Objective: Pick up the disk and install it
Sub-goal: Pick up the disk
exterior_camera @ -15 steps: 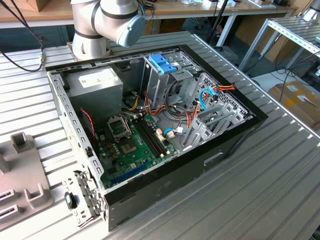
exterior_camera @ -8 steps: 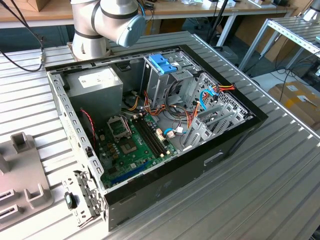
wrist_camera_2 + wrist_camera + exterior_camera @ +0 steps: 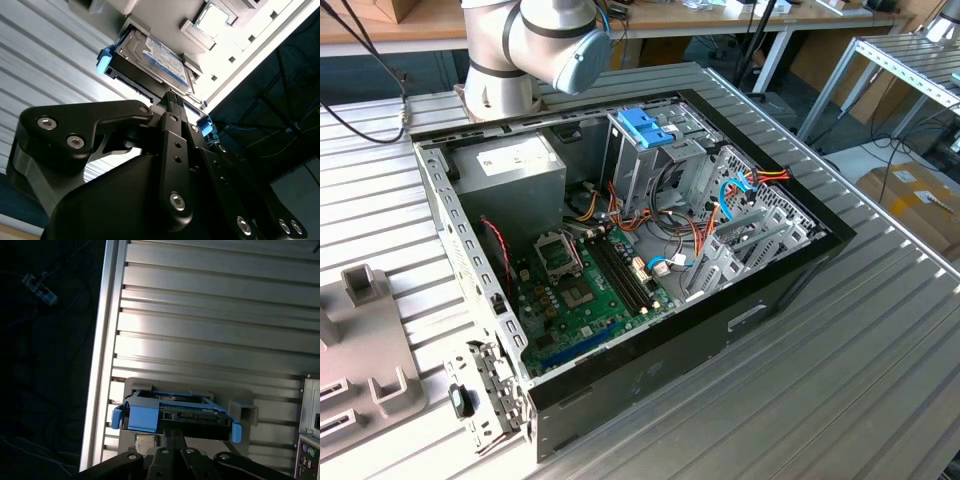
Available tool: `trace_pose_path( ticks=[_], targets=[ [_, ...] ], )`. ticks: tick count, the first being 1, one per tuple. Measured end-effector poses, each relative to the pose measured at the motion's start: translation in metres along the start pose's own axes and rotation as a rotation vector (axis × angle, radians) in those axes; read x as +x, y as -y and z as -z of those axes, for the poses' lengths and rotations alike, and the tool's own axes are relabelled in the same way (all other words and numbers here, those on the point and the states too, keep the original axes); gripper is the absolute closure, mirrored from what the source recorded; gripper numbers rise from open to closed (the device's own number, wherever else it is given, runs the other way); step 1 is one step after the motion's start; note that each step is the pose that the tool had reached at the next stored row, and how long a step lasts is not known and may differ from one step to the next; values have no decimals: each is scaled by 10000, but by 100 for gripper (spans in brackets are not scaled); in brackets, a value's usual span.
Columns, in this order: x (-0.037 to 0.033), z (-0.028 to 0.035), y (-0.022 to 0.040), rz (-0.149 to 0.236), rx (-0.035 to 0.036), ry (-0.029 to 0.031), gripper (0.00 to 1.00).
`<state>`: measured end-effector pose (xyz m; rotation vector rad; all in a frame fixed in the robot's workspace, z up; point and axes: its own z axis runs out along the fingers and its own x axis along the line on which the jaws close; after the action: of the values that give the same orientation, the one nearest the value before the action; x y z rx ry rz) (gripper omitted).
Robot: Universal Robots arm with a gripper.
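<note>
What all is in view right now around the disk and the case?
disk: one, grey with white label and light-blue rails, on the holder, just ahead of the hand
holder: one, grey, on the table under the disk
computer case: one, black, open, on the table
motherboard: one, green, on the case floor
power supply: one, grey, case corner nearest the arm
drive cage: one, bare metal, inside the case
latch: one, blue, atop the drive cage
cables: several, orange, red, yellow, blue, inside the case
fixture block: one, grey, exterior view's left edge
table: one, ribbed silver
arm: one, pale grey, behind the case
hand: one, black, at the disk's edge
</note>
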<state>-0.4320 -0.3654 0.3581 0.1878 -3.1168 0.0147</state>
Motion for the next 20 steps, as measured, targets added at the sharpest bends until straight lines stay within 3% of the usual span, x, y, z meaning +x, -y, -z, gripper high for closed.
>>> trace_pose_path(
  ticks=[20],
  targets=[
    [0, 0, 0, 859, 16, 8, 89]
  ],
)
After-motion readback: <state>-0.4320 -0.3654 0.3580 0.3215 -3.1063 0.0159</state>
